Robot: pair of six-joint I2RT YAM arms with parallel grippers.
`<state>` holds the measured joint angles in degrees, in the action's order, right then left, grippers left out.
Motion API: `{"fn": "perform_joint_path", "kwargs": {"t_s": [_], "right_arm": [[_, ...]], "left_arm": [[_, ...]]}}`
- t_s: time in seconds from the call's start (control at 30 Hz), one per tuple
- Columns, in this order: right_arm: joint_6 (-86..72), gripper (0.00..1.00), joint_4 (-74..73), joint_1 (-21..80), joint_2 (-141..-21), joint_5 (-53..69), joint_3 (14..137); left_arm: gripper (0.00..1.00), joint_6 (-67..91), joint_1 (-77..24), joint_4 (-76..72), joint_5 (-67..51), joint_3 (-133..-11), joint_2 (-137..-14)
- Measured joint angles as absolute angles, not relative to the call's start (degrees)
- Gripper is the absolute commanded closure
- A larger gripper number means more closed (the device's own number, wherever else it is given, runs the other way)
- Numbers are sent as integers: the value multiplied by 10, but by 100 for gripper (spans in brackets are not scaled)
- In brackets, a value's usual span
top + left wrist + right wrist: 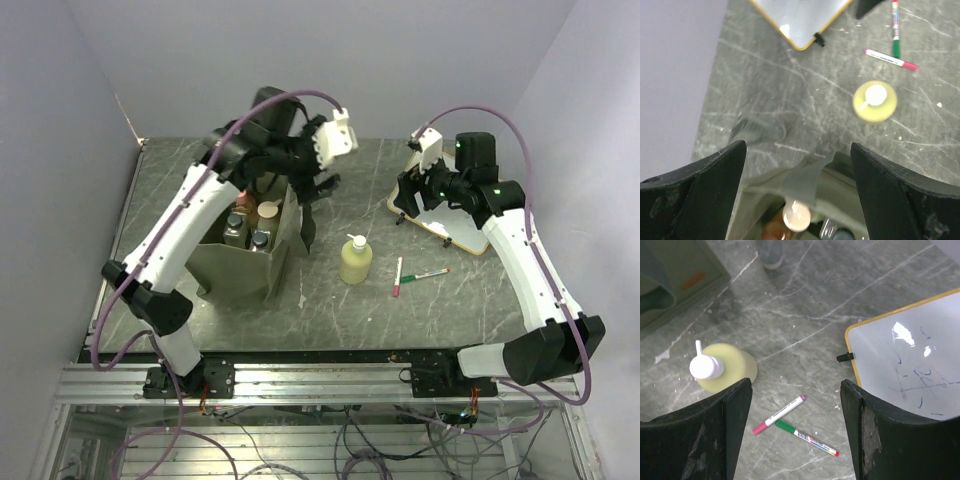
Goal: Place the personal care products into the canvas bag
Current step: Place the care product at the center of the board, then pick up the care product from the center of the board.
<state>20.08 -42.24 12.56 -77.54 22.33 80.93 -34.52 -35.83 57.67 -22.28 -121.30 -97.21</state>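
Observation:
The olive-green canvas bag [245, 262] stands open at left centre, with several bottles [262, 212] upright inside; a beige cap [796, 215] and a strap [807, 177] show in the left wrist view. A pale yellow-green pump bottle [356, 260] stands on the table right of the bag, and shows in the wrist views [875, 101] [725, 371]. My left gripper [315, 190] [797, 147] hovers open and empty over the bag's far right rim. My right gripper [405, 205] [796, 382] is open and empty, high above the pens.
A pink-capped pen [398, 275] and a green pen [430, 272] lie right of the pump bottle. A wooden-framed whiteboard [455, 228] lies at the back right under the right arm. A greyish, blurred object [757, 131] sits by the bag's far side.

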Motion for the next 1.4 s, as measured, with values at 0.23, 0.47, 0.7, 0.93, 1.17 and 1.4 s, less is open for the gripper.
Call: {"fn": "perform_joint_path", "kwargs": {"t_s": [0.23,0.47,0.7,0.93,1.17,1.4], "right_arm": [[129,29,-391,53,-763,252,810],[87,29,-374,-16,-742,273,792],[63,29,-366,-58,-728,295,769],[50,28,-360,-77,-728,315,746],[45,28,-358,-84,-727,329,738],[39,28,-358,-87,-727,337,738]], "left_arm": [[5,-413,-444,586,-241,-1212,-1043],[6,-453,-470,600,-269,-1212,-1129],[12,-474,-471,604,-287,-1212,-1191],[23,-489,-477,615,-301,-1212,-1214],[34,-504,-483,625,-312,-1212,-1221],[43,-517,-487,630,-314,-1212,-1221]]}}
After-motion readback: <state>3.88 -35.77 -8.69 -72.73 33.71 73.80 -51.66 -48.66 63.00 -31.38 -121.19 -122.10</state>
